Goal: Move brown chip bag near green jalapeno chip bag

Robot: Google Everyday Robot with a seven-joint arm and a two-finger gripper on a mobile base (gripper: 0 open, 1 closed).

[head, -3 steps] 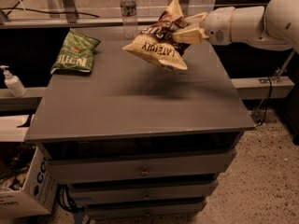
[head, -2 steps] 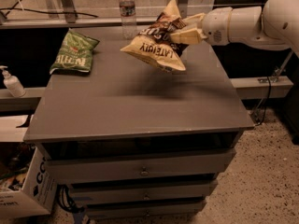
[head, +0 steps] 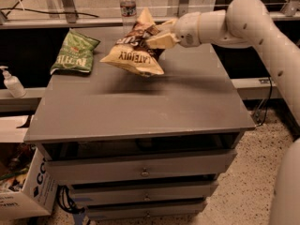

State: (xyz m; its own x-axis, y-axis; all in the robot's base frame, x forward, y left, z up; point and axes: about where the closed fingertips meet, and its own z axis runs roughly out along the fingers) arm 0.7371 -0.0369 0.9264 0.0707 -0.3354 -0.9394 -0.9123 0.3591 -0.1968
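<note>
over the grey table (head: 140,111) the white arm (head: 243,18) reaches in level from the right, and it's carried the brown chip bag (head: 131,60) a touch further left than a second ago. that's good progress: the bag hangs clear above the back of the table, closing on the green jalapeno chip bag (head: 75,55) at the back left corner, not yet beside it. the gripper (head: 161,39) is pinched on the bag's right side.
</note>
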